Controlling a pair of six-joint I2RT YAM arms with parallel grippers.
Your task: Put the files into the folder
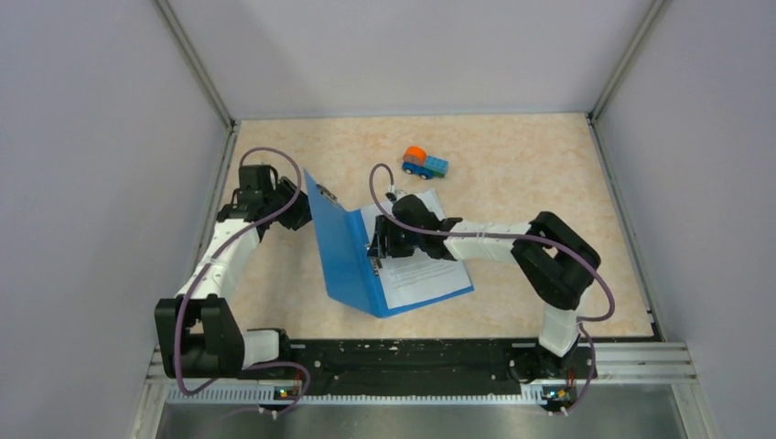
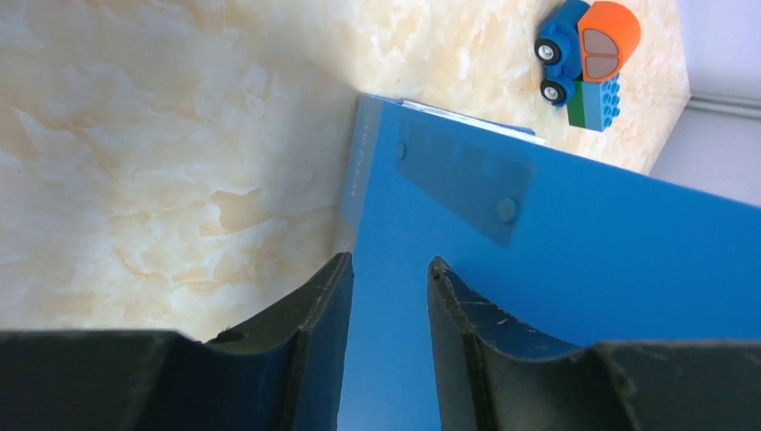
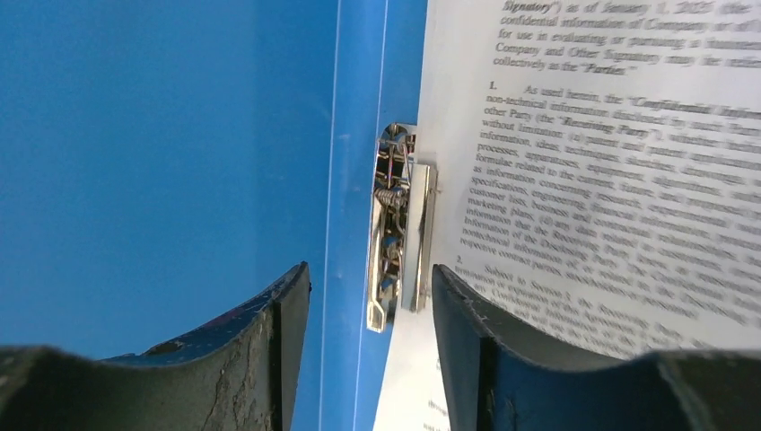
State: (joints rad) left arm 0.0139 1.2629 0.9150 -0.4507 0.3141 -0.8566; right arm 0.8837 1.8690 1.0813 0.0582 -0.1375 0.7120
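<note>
The blue folder (image 1: pixel 343 256) lies open, its front cover raised steeply on the left. The files (image 1: pixel 425 270), white printed sheets, rest on its back cover. My left gripper (image 1: pixel 300 207) is at the raised cover's upper left edge. In the left wrist view its jaws (image 2: pixel 390 267) stand partly apart with the cover's blue outer face (image 2: pixel 583 269) filling the gap behind them. My right gripper (image 1: pixel 380 249) hovers over the spine, open (image 3: pixel 370 274). It straddles the lower end of the metal clip (image 3: pixel 399 224), between blue cover (image 3: pixel 161 162) and files (image 3: pixel 592 162).
A small blue-and-orange toy truck (image 1: pixel 425 163) stands behind the folder, also seen in the left wrist view (image 2: pixel 588 58). Grey walls close in the table on the left, right and back. The arms' mounting rail (image 1: pixel 412 357) runs along the near edge.
</note>
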